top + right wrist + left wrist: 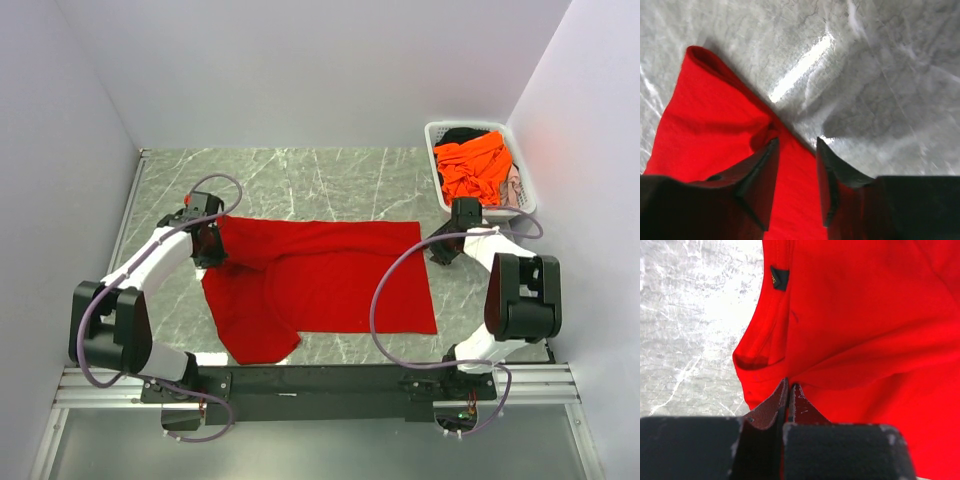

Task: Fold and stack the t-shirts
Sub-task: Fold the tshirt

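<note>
You see a grey, white-veined marble-patterned tabletop (330, 180) filling the floor of the cell, and both wrist views show it (690, 315) (880, 75) with bright glare streaks on its glossy surface. A white slotted plastic basket (468, 125) sits in the tabletop's far right corner, close against the right wall. Plain pale walls (300, 70) close the space on three sides. Along the near edge, a silver aluminium rail frame (100, 385) carries a black crossbar (320, 380).
</note>
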